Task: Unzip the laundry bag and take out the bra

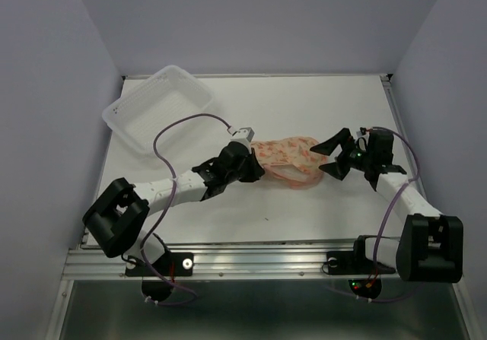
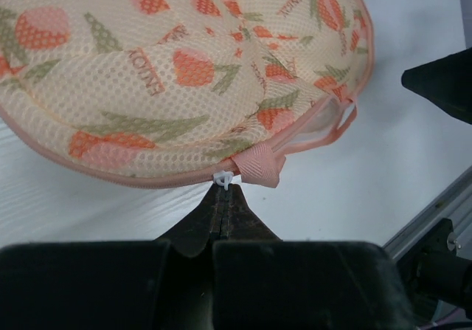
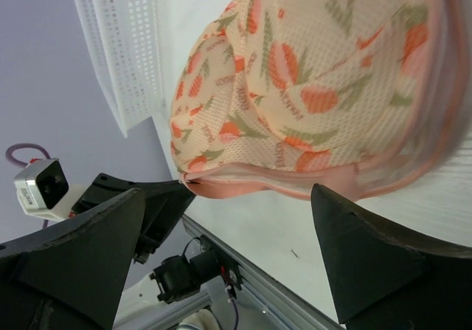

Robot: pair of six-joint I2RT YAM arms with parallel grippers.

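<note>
White basket (image 1: 160, 104) sits at the far left corner of the table (image 1: 319, 96). Next over, the left gripper (image 2: 223, 191) is pinched tight on the tiny white zip pull (image 2: 223, 176) at the left end of the laundry bag (image 1: 289, 157), which is held up at that end, mid-table between the two arms. Right gripper (image 1: 322, 160) is spread wide, holding nothing, just off the bag's right end

The laundry bag (image 2: 184, 86) bears the word "ENJOY", printed repeatedly.

Black-and-white arms (image 1: 171, 189); purple cables (image 1: 157, 146)
</note>
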